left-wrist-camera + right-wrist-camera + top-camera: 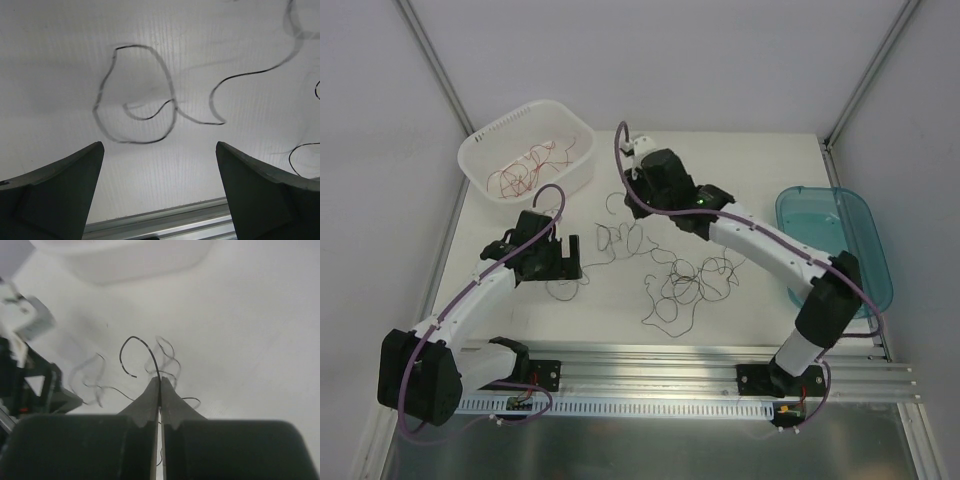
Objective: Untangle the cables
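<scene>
A tangle of thin black cables (685,280) lies mid-table between the two arms. Red cables (525,170) sit curled in the white basket (485,150) at the back left. My right gripper (160,380) is shut on a black cable (134,341), which arcs up and left from the fingertips above the table. From the top, the right wrist (665,178) hides those fingers. My left gripper (160,150) is open and low over the table, nothing between its fingers (60,195). A looped black cable (135,95) lies just ahead of it.
A blue translucent tray (840,240) stands at the right edge. An aluminium rail (700,365) runs along the near edge and shows just under the left gripper (555,262). More loose black strands (620,240) lie between the left gripper and the tangle.
</scene>
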`<move>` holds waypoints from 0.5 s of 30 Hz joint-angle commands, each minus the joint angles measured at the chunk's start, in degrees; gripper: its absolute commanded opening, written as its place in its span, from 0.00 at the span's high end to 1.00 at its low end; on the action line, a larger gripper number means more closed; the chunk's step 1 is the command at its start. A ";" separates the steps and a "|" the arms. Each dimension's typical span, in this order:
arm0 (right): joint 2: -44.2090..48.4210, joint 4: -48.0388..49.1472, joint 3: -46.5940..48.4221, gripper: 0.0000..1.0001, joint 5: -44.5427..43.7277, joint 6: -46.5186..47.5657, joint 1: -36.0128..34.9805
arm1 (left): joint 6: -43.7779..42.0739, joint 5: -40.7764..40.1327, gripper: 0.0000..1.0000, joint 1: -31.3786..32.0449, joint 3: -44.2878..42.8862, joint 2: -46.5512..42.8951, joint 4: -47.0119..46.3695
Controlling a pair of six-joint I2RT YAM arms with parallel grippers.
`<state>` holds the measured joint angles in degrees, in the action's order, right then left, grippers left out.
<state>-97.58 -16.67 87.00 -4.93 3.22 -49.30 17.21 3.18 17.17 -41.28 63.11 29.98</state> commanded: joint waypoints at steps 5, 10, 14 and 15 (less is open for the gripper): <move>14.60 -6.54 9.68 1.00 -7.02 7.06 -0.01 | 0.72 2.62 0.04 -0.29 -0.91 0.08 0.87; 19.78 -6.89 9.07 0.99 -6.58 5.83 -0.10 | 0.81 4.46 0.04 -0.38 -1.00 -0.01 0.61; 22.17 -5.90 5.98 0.99 -7.72 5.57 -0.18 | 0.45 9.82 0.03 -0.29 -0.21 -2.46 -2.28; 21.82 -7.40 6.77 0.99 -7.99 5.13 -0.10 | 0.71 10.96 0.03 -0.29 0.14 -4.47 -3.34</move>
<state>-75.75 -21.50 93.67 -11.11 8.40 -49.19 17.26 8.80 17.17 -41.28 62.57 29.45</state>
